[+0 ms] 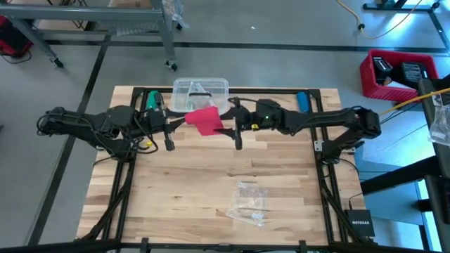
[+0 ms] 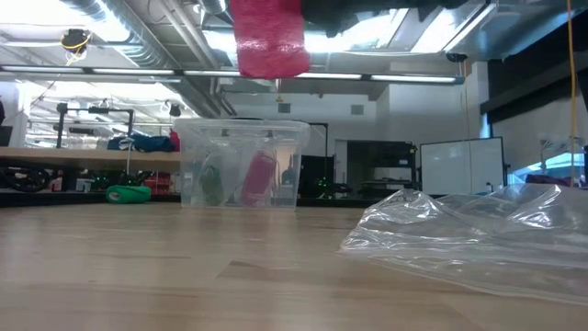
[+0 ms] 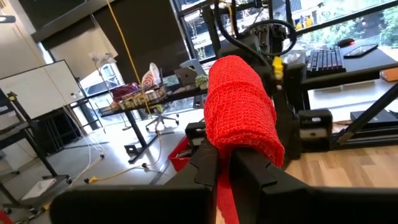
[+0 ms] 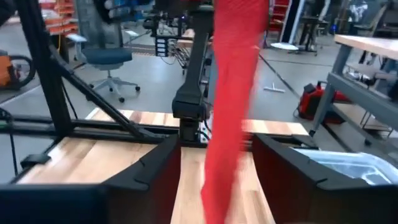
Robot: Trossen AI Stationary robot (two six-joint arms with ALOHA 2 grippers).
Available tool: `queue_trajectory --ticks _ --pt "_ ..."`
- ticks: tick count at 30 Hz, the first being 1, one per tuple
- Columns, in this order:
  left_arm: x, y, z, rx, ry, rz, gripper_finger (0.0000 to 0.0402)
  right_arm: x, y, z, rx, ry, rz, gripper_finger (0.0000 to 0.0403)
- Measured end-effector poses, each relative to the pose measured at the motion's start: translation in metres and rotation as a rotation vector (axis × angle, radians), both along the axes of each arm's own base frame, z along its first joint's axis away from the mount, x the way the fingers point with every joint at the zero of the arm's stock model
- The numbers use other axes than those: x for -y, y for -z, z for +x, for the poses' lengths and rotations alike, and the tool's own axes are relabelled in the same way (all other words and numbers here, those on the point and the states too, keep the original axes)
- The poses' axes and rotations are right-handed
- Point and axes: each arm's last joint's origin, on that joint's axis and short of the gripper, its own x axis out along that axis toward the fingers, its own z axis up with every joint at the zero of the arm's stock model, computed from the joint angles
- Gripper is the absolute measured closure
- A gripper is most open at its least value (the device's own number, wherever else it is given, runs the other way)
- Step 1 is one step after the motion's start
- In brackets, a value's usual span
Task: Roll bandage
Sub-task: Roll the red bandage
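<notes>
Left gripper [image 3: 224,177]: fingers clenched on the bandage [image 1: 204,119], a red-pink rolled cloth held in the air above the far middle of the table [image 1: 211,183]. In the left wrist view the roll [image 3: 242,112] sits just past the two dark fingertips, wrapped into a thick mesh cylinder.

Right gripper [image 4: 214,165]: jaws spread apart, one finger on each side of a hanging red strip [image 4: 231,93] of the same bandage; whether the fingers touch the cloth cannot be told. Both grippers meet at the bandage from opposite sides in the high view.

Clear plastic box [image 1: 200,93]: on the table just behind the bandage, near the far edge; the low view shows something red and something green through its walls [image 2: 241,164], not readable in detail.

Crumpled clear wrapper [image 1: 247,204]: well apart, on the near part of the table; it fills the lower right of the low view [image 2: 478,234].

Blue cylinder [image 1: 303,101] and green object [image 1: 151,100]: at the far table edge, partly behind the arms.

Low view: bandage [image 2: 269,37] cut off at the top edge; grippers not distinguishable there.
</notes>
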Motion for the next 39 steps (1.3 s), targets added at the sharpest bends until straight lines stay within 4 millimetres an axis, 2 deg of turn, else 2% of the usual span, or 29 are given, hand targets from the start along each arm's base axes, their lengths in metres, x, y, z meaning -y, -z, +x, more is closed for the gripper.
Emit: queue_trajectory --ticks 13,16,20,21,31,39 --pt "0.001 0.001 0.0 -0.005 0.025 0.002 0.0385 0.003 0.015 0.009 -0.036 0.06 -0.086 0.023" --pt "0.001 0.001 0.0 -0.005 0.032 0.002 0.0385 0.003 0.015 0.009 -0.039 0.063 -0.154 0.0269" --pt "0.001 0.001 0.0 -0.006 0.035 0.002 0.0385 0.004 0.014 0.008 -0.038 0.077 -0.247 0.0371" --pt "0.001 0.001 0.0 -0.008 0.035 0.003 0.0385 0.004 0.012 0.007 -0.036 0.088 -0.278 0.0386" --pt "0.004 0.0 0.0 -0.003 0.049 0.005 0.0385 0.005 -0.007 -0.013 -0.077 0.176 -0.381 0.0398" --pt "0.011 0.0 -0.001 -0.005 0.088 0.011 0.0385 0.005 -0.011 -0.028 -0.18 0.214 -0.434 0.04"
